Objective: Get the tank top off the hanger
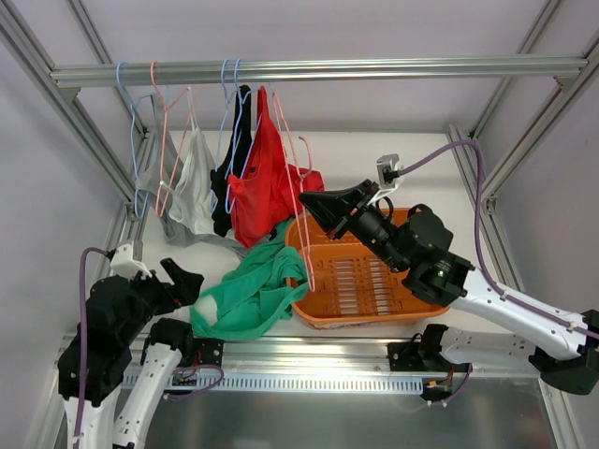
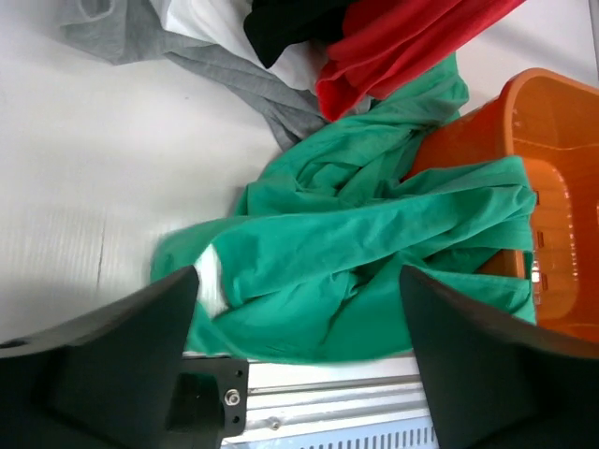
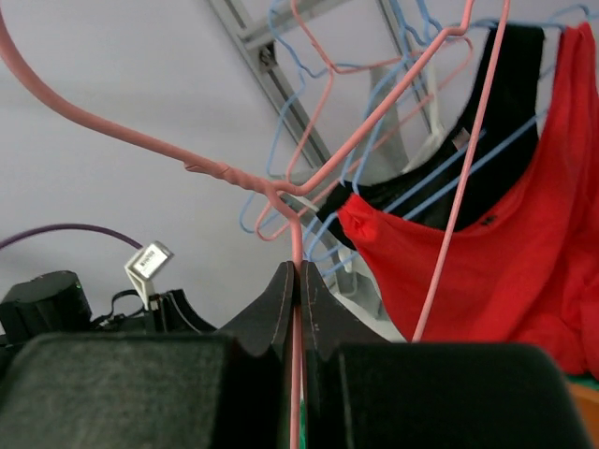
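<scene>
The teal-green tank top (image 1: 245, 292) lies crumpled on the table, its right part draped over the orange basket's left rim; it fills the left wrist view (image 2: 374, 253). My right gripper (image 1: 314, 206) is shut on the wire of the salmon-pink hanger (image 1: 305, 245), holding it raised over the basket. In the right wrist view the wire (image 3: 298, 245) runs between my closed fingertips and the hook curves up left. The hanger's lower end hangs clear of the tank top; no strap is on it. My left gripper (image 1: 184, 281) is open and empty, just left of the tank top (image 2: 299, 327).
An orange basket (image 1: 374, 313) stands at centre right. A red top (image 1: 262, 187), a black garment (image 1: 239, 140) and a pale grey-white top (image 1: 192, 187) hang on light blue and pink hangers from the rail (image 1: 374, 70). A metal rail (image 1: 309, 351) runs along the near edge.
</scene>
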Available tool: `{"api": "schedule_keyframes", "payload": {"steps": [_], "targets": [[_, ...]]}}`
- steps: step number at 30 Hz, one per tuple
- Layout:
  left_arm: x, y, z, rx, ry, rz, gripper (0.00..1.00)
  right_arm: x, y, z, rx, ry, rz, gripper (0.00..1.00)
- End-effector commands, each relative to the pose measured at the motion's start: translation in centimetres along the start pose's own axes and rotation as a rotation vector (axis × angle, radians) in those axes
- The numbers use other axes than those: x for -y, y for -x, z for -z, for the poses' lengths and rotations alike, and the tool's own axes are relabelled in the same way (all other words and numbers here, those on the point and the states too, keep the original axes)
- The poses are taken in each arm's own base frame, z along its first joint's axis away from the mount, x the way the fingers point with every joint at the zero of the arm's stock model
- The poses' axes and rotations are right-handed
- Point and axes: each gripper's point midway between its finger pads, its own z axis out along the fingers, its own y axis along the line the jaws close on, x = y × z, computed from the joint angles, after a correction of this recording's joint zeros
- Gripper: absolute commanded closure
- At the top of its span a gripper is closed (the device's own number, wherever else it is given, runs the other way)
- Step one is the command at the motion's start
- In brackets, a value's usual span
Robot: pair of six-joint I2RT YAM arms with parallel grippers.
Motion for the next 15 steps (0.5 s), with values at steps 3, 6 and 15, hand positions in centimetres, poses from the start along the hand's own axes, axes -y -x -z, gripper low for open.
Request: {"api": "schedule_keyframes", "payload": {"steps": [3, 6, 15], "targets": [[1.7, 3.6, -1.2, 0.066, -0.029, -0.027, 0.01, 2.7, 0.6, -1.5, -0.025, -0.167, -0.04, 1.0], [1.9, 4.7, -1.7, 0.085, -0.024, -0.065, 0.01, 3.0, 1.7, -3.2, -0.03, -0.192, -0.048, 1.0], [3.6, 4.6, -2.3, 0.106, -0.139, -0.099, 0.01, 5.3, 6.7, -11.0, 0.01, -0.2, -0.08, 1.0]]}}
